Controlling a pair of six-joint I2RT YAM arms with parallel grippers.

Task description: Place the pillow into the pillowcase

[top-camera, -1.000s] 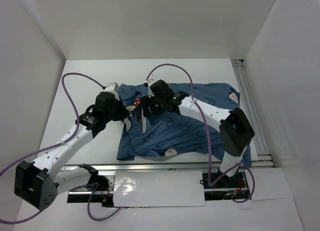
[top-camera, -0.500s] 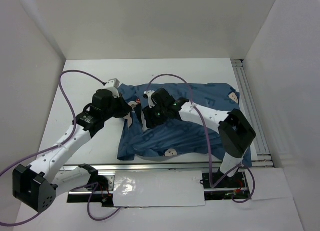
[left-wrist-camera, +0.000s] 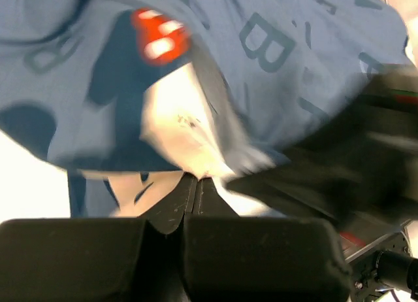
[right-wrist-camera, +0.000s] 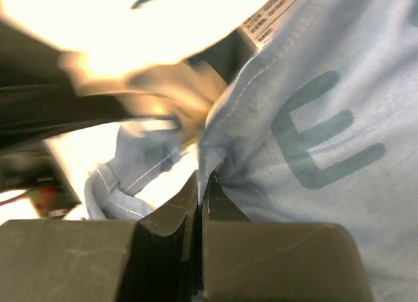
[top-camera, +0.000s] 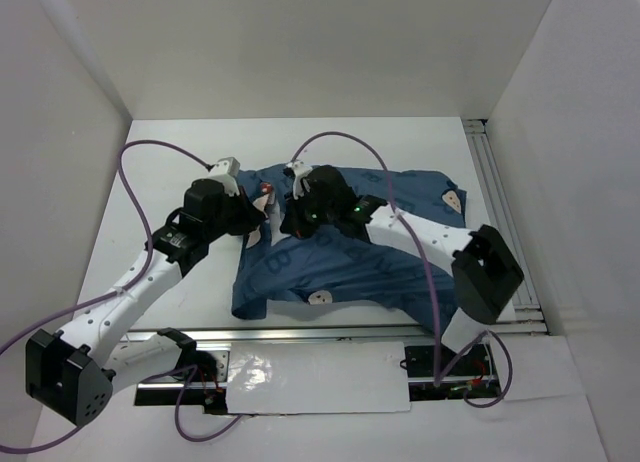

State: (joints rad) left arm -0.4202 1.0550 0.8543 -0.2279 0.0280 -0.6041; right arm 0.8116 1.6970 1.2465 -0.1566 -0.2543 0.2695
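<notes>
The blue pillowcase (top-camera: 350, 257), printed with dark letters and mouse faces, lies rumpled across the middle of the table. My left gripper (top-camera: 258, 217) is at its upper left corner. In the left wrist view that gripper (left-wrist-camera: 197, 178) is shut on a pale printed patch of the pillowcase (left-wrist-camera: 294, 47), below a red bow (left-wrist-camera: 157, 37). My right gripper (top-camera: 288, 222) sits close beside it. In the right wrist view it (right-wrist-camera: 201, 181) is shut on a raised fold of the blue pillowcase (right-wrist-camera: 326, 106). The pillow is hidden in every view.
White walls enclose the table on three sides. A metal rail (top-camera: 500, 202) runs along the right side, close to the case's right corner. The right arm's dark wrist (left-wrist-camera: 339, 165) fills the right of the left wrist view. Purple cables (top-camera: 150, 152) arc over both arms.
My right gripper has shut on a fold of the pillowcase and moved slightly up and left. The case's lower right part has been drawn left. The left gripper has stayed shut on its corner.
</notes>
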